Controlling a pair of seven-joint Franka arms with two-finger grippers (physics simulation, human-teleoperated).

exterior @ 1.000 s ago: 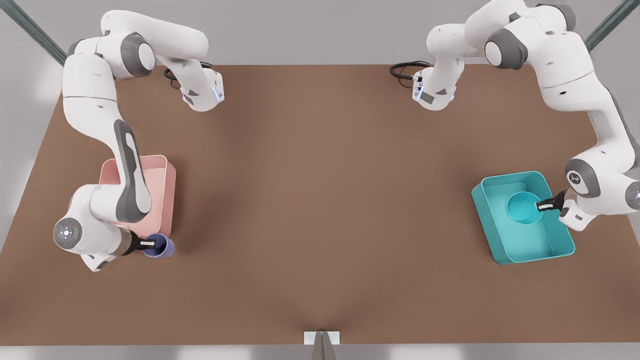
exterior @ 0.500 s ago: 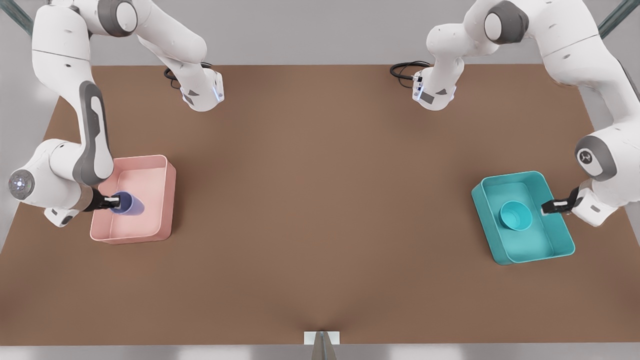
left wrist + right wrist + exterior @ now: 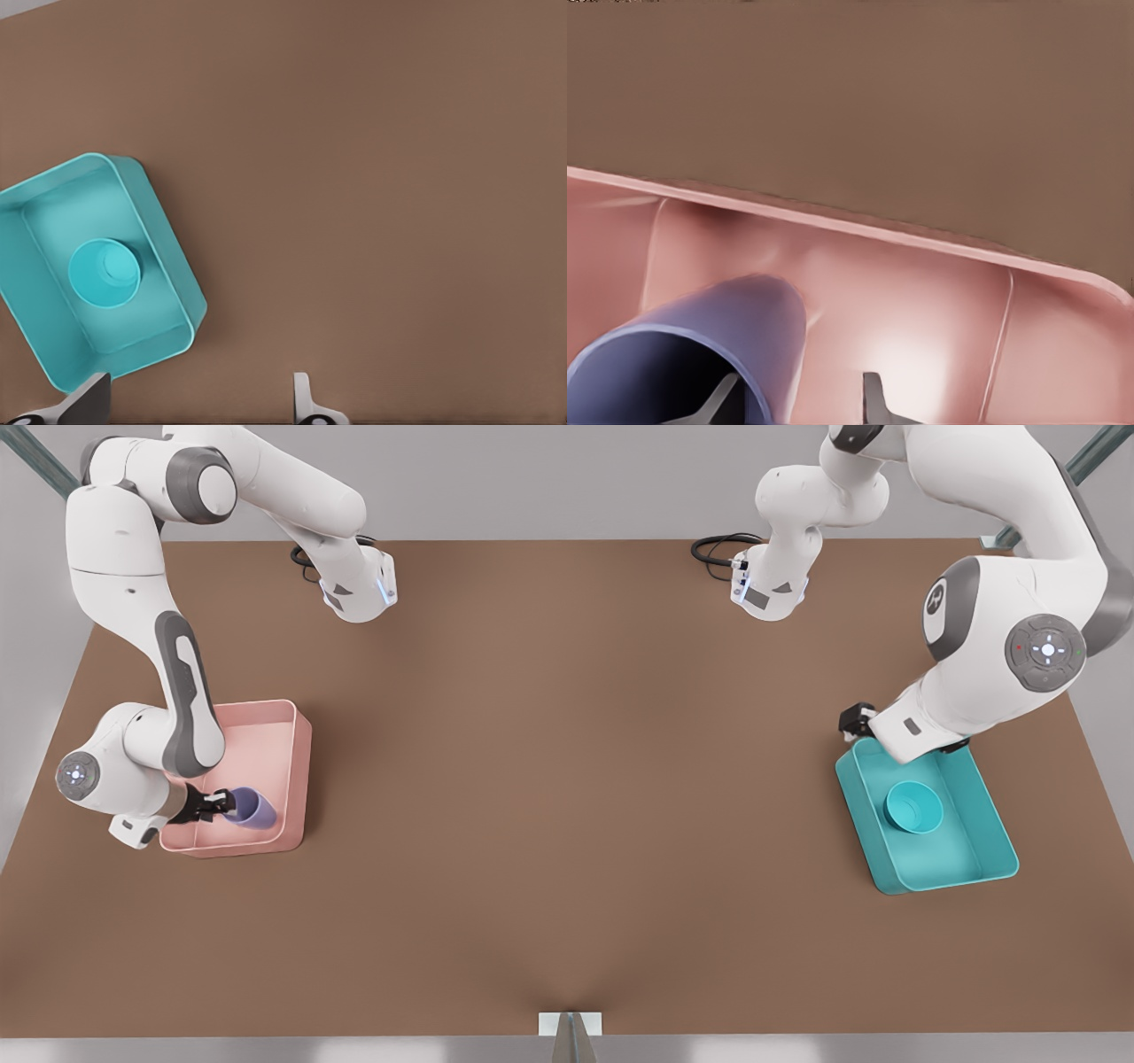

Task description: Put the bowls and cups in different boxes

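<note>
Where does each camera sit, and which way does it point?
Front view: high above, facing the arms, looking down on the brown table; both arms show.
Left wrist view: on the left hand, looking down at the teal tray holding the bowl; its open fingertips show.
Right wrist view: on the right hand, low in the pink tray; fingertips straddle the cup rim.
Shared: front view also shows both trays.

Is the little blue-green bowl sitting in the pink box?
No, the teal bowl sits inside the teal box, while the pink box holds the purple cup.
</note>
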